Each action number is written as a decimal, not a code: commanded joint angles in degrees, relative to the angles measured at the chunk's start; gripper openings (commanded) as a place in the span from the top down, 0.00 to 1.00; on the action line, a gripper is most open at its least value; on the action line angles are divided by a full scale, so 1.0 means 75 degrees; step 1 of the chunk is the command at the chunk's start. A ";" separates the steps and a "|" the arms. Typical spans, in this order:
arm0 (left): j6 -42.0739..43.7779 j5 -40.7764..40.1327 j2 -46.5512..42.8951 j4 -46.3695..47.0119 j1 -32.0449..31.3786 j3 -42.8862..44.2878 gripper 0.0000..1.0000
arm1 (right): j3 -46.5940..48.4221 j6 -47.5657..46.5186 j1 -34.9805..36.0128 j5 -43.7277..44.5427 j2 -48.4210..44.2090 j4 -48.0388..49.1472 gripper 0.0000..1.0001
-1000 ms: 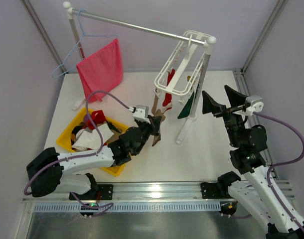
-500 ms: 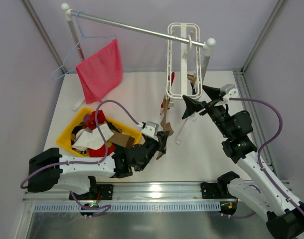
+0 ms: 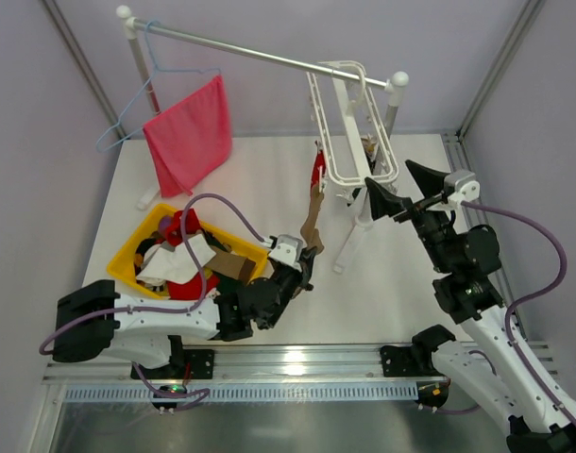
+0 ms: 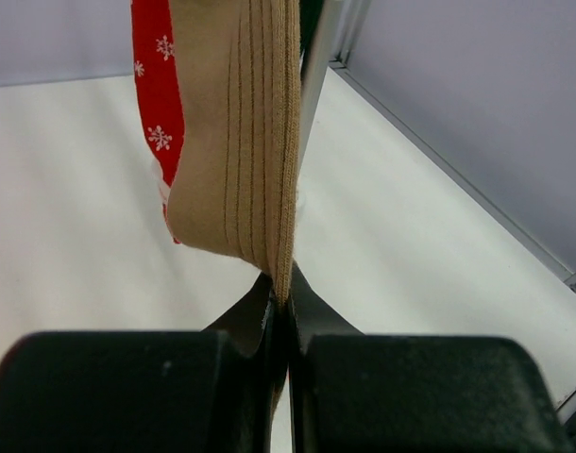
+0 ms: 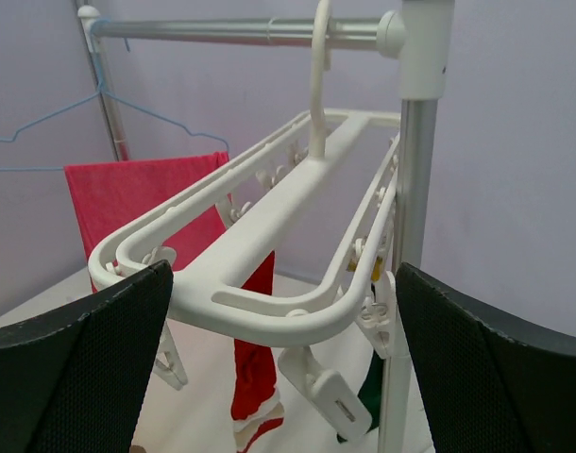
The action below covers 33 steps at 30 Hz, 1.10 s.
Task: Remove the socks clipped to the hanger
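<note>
Clamped together, the left gripper's (image 4: pixel 280 311) jaws pinch the tan sock partway along, beside a red sock (image 4: pixel 156 94). The right gripper's (image 3: pixel 394 187) jaws stand wide apart, facing the hanger's (image 5: pixel 269 217) near end.

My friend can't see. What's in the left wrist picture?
The left gripper is shut on the middle of a hanging tan sock. A red sock with white snowflakes hangs beside it, above a white table.

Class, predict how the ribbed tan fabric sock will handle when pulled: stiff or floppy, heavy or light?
Probably floppy: the ribbed tan fabric sock is pinched flat in the left gripper. Likely light and stretchy, being thin ribbed knit.
</note>
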 commanded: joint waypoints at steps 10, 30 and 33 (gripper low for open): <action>0.0447 -0.0583 0.0835 0.0084 -0.0039 0.1082 1.00 | 0.0573 -0.0207 0.0144 -0.0012 -0.0360 -0.0678 0.00; 0.0858 -0.1474 0.0263 0.0306 0.0581 0.0474 1.00 | 0.1111 0.0132 0.0144 -0.1065 0.0143 -0.0995 0.00; 0.0494 -0.1344 -0.0253 0.0247 0.0921 0.0017 1.00 | 0.1135 0.0179 0.0179 -0.1638 0.0050 -0.0914 0.01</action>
